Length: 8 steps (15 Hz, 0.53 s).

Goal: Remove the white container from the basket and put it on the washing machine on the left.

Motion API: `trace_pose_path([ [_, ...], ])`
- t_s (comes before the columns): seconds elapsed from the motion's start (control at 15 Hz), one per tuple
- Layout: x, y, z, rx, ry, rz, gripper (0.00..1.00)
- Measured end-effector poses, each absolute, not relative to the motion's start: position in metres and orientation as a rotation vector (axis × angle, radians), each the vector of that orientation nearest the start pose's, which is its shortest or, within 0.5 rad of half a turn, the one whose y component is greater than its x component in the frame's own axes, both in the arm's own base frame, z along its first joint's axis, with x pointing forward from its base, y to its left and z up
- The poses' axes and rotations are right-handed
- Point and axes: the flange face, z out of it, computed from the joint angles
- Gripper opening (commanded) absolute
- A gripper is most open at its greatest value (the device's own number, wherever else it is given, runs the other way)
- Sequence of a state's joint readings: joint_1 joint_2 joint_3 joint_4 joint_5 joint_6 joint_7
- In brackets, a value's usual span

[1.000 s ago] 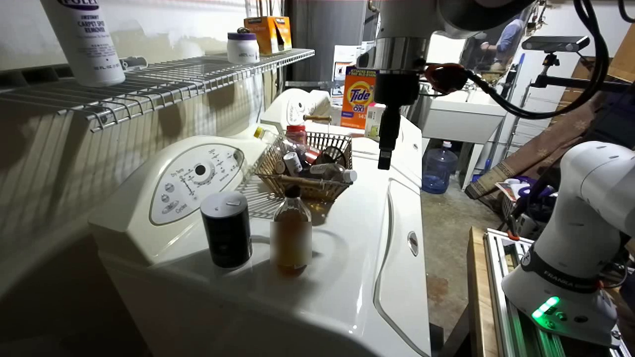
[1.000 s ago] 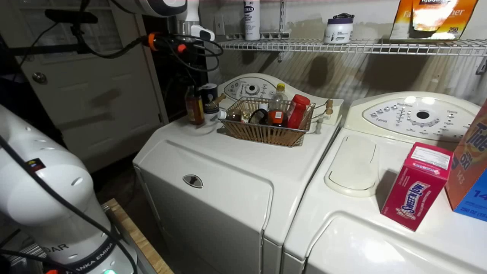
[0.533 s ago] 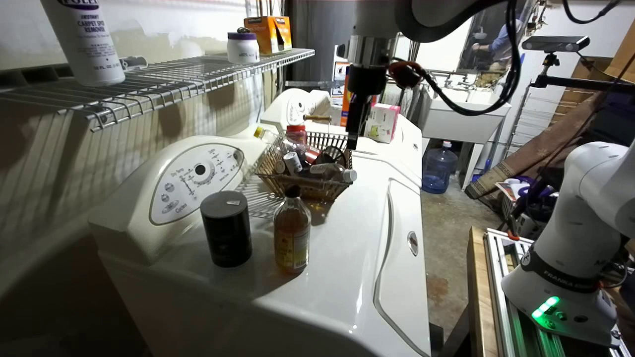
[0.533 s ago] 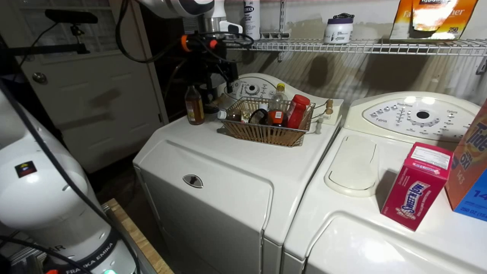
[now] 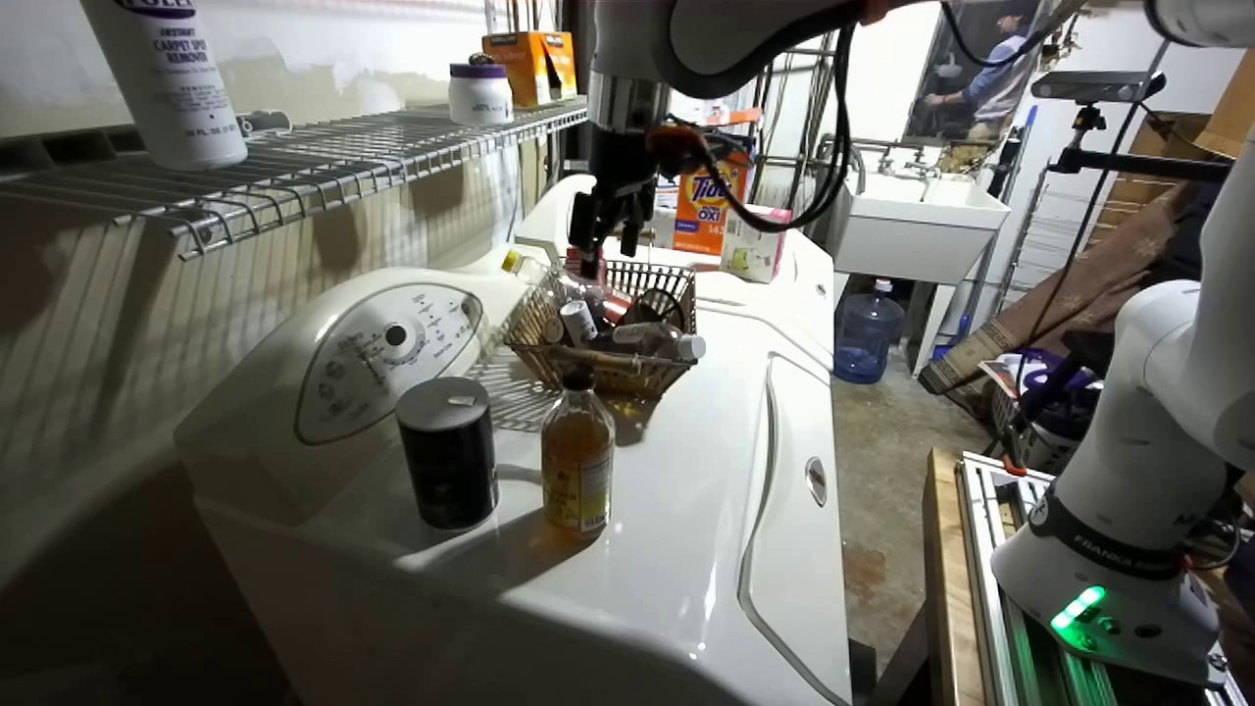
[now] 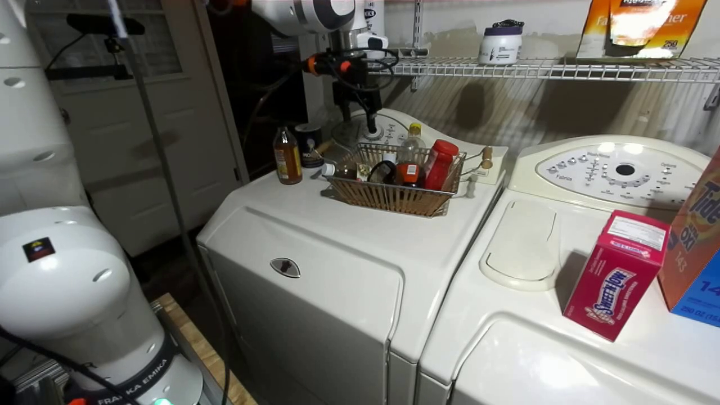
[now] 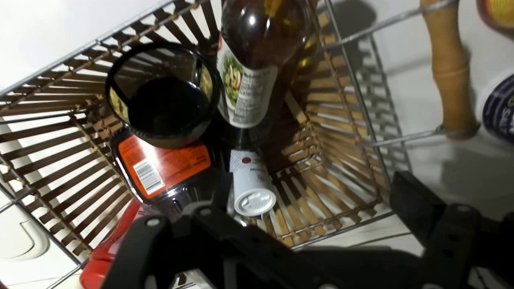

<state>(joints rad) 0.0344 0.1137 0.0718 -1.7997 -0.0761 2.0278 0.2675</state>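
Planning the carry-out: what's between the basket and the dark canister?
The wooden handle of the basket: in the wrist view it juts out toward the dark canister.

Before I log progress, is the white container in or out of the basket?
In: the wrist view shows the white container inside the rim of the basket.

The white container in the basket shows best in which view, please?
The wrist view: the white container appears largest, lid and printed side visible. In an exterior view, its body looks small and tilted; in an exterior view, just a white patch, probably it, shows.
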Motion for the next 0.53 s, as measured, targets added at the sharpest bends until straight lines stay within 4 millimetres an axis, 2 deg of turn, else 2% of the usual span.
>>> trace_pose_path([
  [0.27,0.645,0.062,0.471,-3.175,0.492,-0.337,1.0],
  [0.53,0.663,0.072,0.441,-3.217,0.771,-0.399,1.0],
])
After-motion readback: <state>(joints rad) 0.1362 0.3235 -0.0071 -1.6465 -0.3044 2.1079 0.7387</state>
